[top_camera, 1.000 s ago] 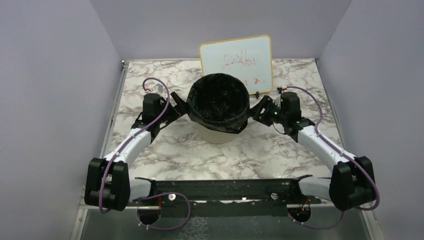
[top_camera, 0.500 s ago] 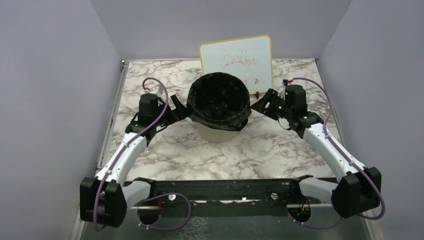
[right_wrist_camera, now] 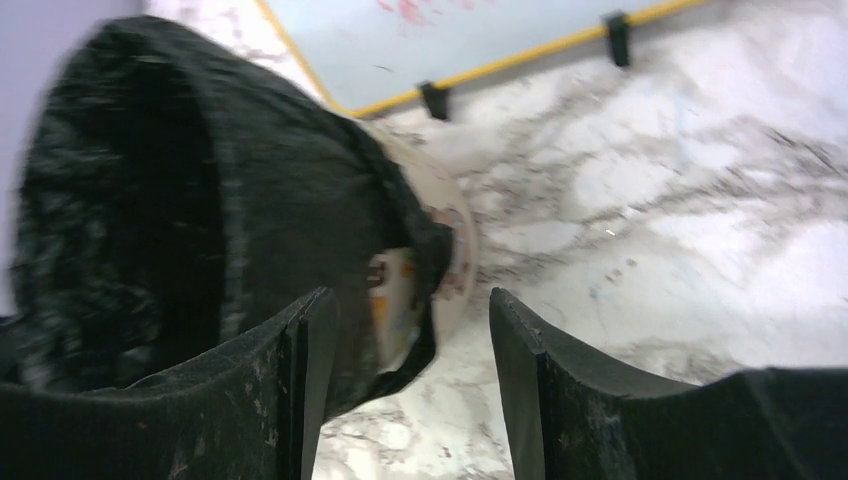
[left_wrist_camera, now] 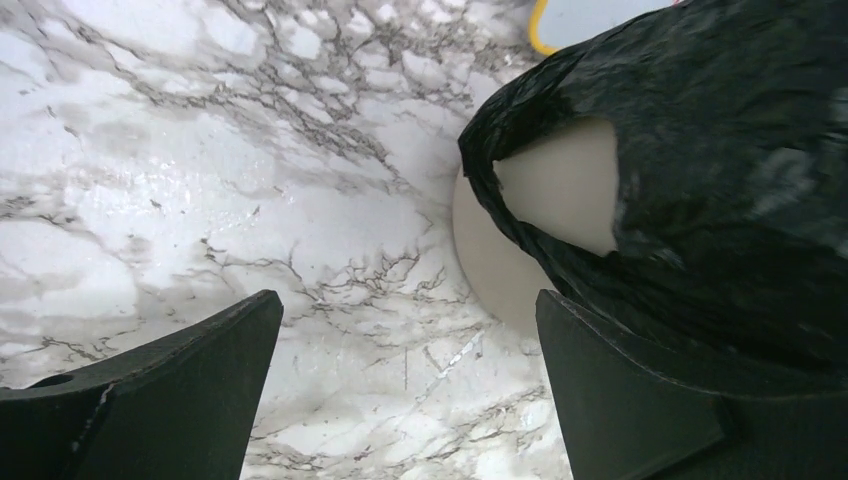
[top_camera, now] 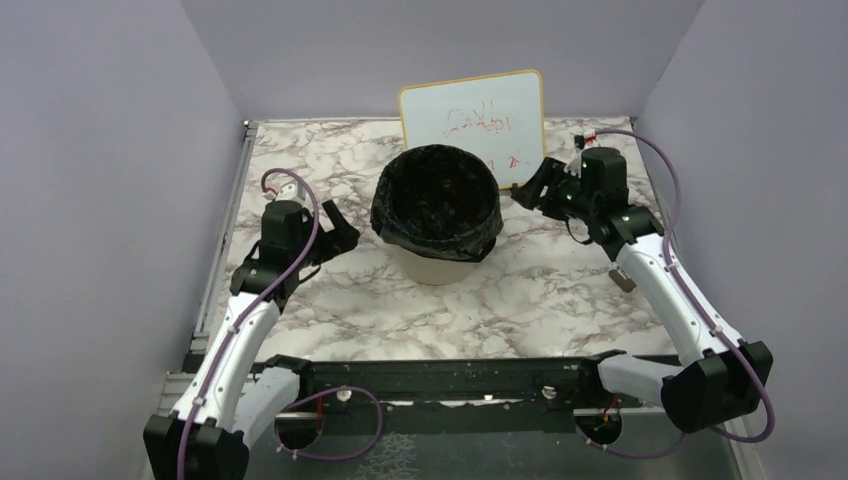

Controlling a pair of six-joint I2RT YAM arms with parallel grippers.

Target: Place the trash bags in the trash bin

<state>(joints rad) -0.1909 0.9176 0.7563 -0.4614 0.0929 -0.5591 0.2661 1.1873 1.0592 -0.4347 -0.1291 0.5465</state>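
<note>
White arm links point(top_camera: 245, 325), black joint housings point(top_camera: 715, 385), looping purple cables point(top_camera: 669, 170), matte black wedge-shaped jaws

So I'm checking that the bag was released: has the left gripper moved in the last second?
Yes. The left gripper has drawn back left and toward the near edge, away from the trash bin, and is now clear of the trash bag.

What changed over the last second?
The left gripper drew back and leftward from the bag; the right gripper pulled away toward the whiteboard. Both are open and empty. The bag stays draped over the bin; bin and whiteboard have not moved.
</note>
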